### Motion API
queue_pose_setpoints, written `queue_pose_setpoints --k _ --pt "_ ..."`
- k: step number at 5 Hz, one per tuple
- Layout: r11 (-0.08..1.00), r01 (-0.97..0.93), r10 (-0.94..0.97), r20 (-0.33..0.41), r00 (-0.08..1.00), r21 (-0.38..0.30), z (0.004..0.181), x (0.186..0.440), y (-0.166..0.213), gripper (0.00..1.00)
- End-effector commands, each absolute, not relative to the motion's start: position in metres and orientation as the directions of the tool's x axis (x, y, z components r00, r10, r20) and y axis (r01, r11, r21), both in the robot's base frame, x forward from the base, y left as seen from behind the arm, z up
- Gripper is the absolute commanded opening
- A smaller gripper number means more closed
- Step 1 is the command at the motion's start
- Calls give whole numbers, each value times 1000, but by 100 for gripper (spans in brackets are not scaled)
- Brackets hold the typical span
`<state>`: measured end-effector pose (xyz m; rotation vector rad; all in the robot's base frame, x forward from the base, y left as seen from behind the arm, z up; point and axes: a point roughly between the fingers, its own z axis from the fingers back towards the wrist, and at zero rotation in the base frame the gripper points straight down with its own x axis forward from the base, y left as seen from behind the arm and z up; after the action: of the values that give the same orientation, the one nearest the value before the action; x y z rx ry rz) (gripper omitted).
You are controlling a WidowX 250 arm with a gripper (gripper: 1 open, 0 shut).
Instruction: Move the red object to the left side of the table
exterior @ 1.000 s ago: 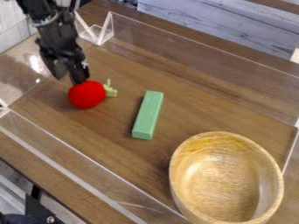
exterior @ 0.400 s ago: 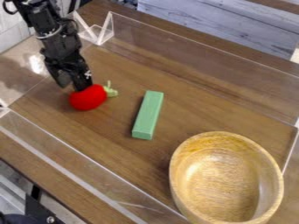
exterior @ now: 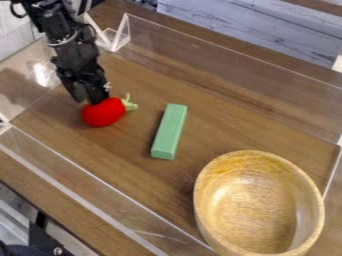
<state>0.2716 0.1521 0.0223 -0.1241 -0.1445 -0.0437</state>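
Where the camera looks across the table (exterior: 254, 95), you see a dark wood-grain top hemmed in by low clear acrylic walls (exterior: 201, 45) on the far and near edges. Your gripper (exterior: 86, 93) hangs down at the far left part of the table, its tip right at the upper left of the red object (exterior: 103, 112). You cannot tell from this view whether the black fingers are pressing the fruit or only touching it, nor how far apart they stand.

The red object sits on the left half of the table, nearly round, so it has little long axis; its small green leafy tip points toward the right and slightly toward the far edge. Bare tabletop lies between it and the left wall.

Just to the right lies a green rectangular block (exterior: 168, 131), flat, its long axis running from near edge to far edge, slightly tilted. A round wooden bowl (exterior: 258, 208) fills the near right corner, well apart from both.
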Motion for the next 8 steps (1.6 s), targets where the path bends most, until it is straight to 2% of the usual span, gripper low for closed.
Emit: queue_pose_setpoints --k 1,2,3,4,8 --pt "993 17 2 160 987 -119 22 273 155 100" --pt "991 -44 65 167 984 -127 20 272 164 100" --pt "987 -98 119 165 979 -128 20 269 171 0" --pt "985 -107 128 169 977 -133 21 272 167 100" --pt "973 -168 191 141 972 -155 21 283 160 100"
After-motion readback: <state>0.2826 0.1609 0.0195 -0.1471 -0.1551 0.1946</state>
